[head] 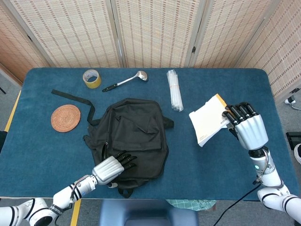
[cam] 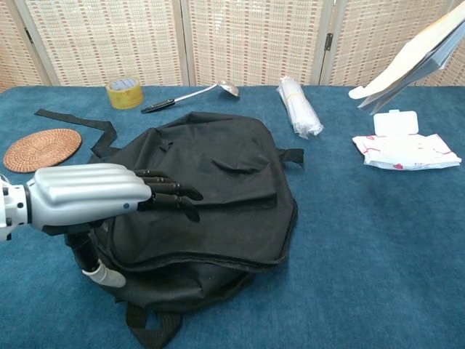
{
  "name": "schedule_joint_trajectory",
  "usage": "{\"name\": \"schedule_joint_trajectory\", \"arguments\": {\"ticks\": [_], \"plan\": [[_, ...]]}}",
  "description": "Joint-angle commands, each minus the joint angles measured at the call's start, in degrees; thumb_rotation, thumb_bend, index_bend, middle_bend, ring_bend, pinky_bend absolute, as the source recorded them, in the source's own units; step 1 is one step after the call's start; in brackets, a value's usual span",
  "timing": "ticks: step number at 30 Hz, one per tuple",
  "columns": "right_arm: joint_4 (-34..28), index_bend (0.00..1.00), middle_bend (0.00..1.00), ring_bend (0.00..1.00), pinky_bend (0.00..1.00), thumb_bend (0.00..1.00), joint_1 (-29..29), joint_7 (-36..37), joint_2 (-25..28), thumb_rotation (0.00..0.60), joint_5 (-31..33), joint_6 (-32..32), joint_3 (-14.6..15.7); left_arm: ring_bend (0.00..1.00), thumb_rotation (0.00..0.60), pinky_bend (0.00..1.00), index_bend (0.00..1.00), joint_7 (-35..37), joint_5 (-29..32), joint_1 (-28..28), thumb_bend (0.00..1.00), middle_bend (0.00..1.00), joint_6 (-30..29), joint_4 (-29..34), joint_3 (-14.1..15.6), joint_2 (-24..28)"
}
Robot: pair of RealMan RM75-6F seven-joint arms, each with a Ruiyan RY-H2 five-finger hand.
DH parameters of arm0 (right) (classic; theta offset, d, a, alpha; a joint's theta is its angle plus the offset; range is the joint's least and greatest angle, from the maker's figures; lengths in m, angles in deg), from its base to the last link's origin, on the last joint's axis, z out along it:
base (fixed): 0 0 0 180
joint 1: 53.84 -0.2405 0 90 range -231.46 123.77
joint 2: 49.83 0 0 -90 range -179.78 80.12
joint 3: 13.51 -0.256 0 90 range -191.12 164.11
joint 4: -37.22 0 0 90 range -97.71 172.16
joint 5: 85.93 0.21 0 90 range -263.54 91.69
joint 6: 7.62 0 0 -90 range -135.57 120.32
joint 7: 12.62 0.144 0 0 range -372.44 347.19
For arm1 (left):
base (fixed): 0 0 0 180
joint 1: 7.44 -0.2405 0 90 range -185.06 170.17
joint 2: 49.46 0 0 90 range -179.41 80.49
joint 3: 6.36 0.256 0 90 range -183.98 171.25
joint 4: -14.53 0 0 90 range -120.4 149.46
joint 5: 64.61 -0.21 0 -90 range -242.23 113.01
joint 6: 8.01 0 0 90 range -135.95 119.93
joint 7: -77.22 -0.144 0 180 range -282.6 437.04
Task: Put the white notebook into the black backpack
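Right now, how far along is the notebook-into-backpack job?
Done: the right robot hand holds the notebook lifted off the table. In hand: the left robot hand lies over the backpack near its front edge, fingers extended. Left: open the backpack, carry the notebook over and slide it in.

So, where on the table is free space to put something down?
Free: the near-right cloth between the backpack and the right hand, and the near-left corner below the coaster. Crowded: the far edge, with tape, ladle and plastic bundle.
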Motion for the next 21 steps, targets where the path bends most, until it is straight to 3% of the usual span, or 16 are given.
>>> {"name": "schedule_joint_trajectory", "arguments": {"ticks": [1,10,17,21], "plan": [[0.2,0.77,0.47,0.48,0.41,0.52,0.2,0.2,-0.1,0.6,0.0,0.0,0.0,0.09,0.6,0.01,0.19,0.3,1.0,0.3,0.21,0.06,0.4,0.6,0.3,-0.2],[0.8,0.77,0.47,0.48,0.41,0.52,0.7,0.8,-0.3,0.6,0.0,0.0,-0.3,0.1,0.6,0.01,0.23,2.0,5.6,1.3,0.22,0.06,0.2,-2.2,-2.1,-3.9],[1.8,0.77,0.47,0.48,0.42,0.52,0.7,1.4,-1.0,0.6,0.0,0.6,-0.3,0.12,0.6,0.01,0.29,3.1,7.7,2.1,0.28,0.09,0.4,-3.2,-2.9,-4.8],[2.3,0.77,0.47,0.48,0.42,0.52,0.8,1.7,-1.3,0.6,0.1,0.8,-0.4,0.14,0.6,0.03,0.38,4.2,9.1,2.3,0.33,0.11,0.6,-3.7,-3.1,-5.3]]}}
